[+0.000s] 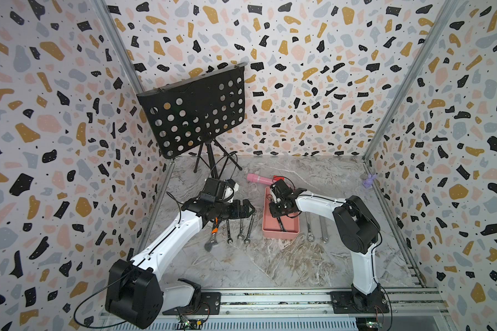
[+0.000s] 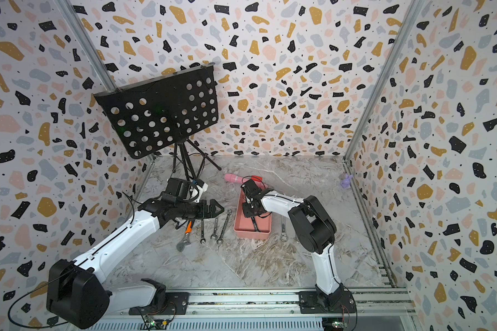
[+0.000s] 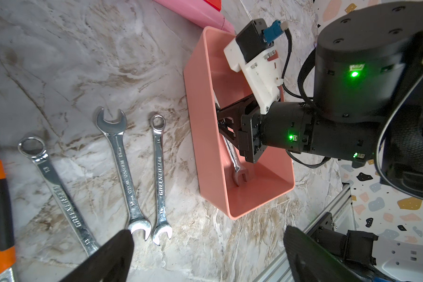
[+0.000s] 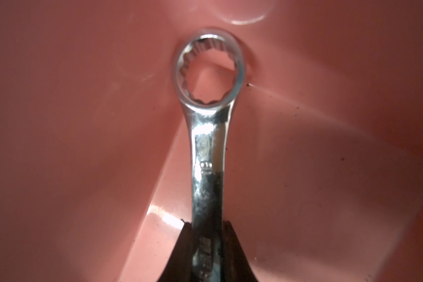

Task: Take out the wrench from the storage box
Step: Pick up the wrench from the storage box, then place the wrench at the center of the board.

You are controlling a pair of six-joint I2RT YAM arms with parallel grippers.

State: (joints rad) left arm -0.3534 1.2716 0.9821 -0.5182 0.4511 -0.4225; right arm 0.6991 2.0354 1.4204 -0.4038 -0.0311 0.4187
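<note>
We list: one combination wrench [image 4: 209, 146] in storage box [image 3: 200, 122], shank clamped by right claw [image 4: 206, 234] for lifting out; left claw [image 3: 208, 234] apart, idle.

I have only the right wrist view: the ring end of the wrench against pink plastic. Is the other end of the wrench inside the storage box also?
Observer: Yes. The left wrist view shows the open end of the wrench low inside the storage box, towards the end nearer the arm bases.
Operator: Where is the left end effector?
Observer: The left end effector hangs open above a row of wrenches beside the box.
Operator: Is anything on the other side of the box?
Observer: There lie two more wrenches on the table, apart from the box.
</note>
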